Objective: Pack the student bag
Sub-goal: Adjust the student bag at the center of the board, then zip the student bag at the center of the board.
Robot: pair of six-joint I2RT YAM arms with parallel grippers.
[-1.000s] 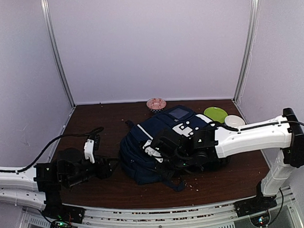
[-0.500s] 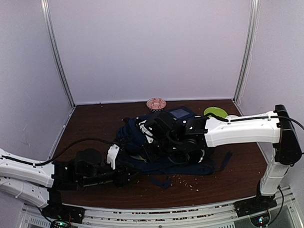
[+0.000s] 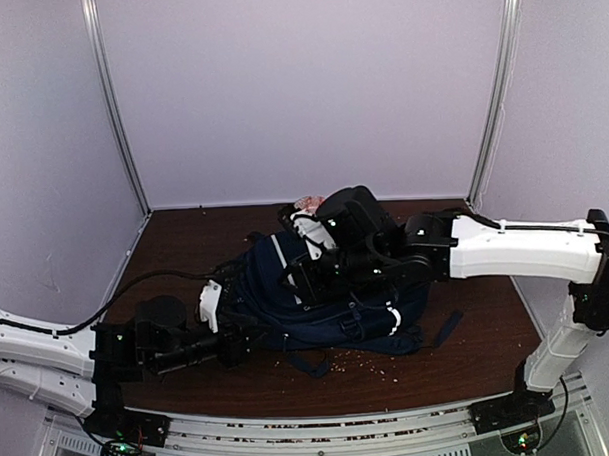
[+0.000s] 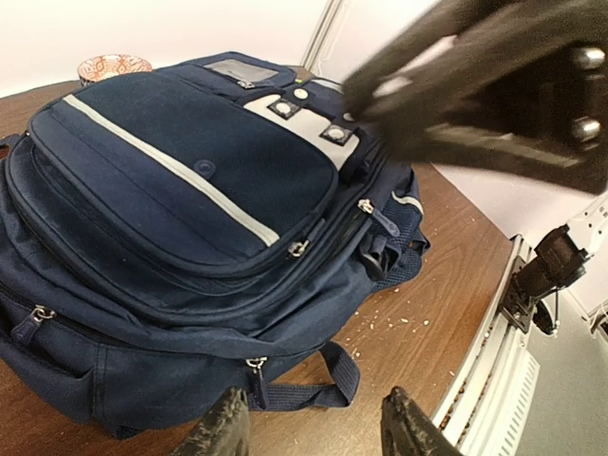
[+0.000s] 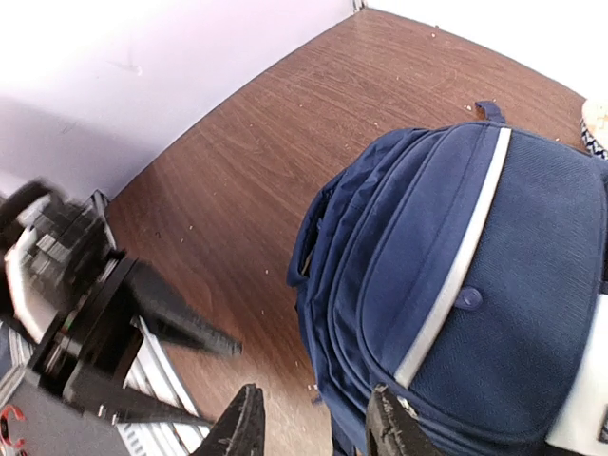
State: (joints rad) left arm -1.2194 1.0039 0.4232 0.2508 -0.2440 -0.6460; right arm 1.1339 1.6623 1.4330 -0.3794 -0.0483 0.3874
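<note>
The student bag [image 3: 337,302] is a navy backpack with white stripes, lying zipped shut in the middle of the table. It fills much of the left wrist view [image 4: 180,209] and the right part of the right wrist view [image 5: 475,285]. My left gripper [image 3: 246,342] sits low at the bag's near-left edge. It is open [image 4: 316,432], with a strap loop [image 4: 323,380] lying on the table just beyond its fingers. My right gripper [image 3: 298,271] hovers over the bag's left end. It is also open [image 5: 318,429], with nothing between its fingers.
A patterned bowl [image 3: 306,202] stands behind the bag, near the back wall [image 4: 114,66]. Pale crumbs [image 3: 367,361] are scattered on the brown table in front of the bag. The metal rail [image 4: 494,370] runs along the near edge. The right arm [image 4: 494,85] hangs blurred above the bag.
My right gripper has opened and risen from the bag's front to above its left end. The bag has shifted and now bulges higher. My left gripper moved in to the bag's edge.
</note>
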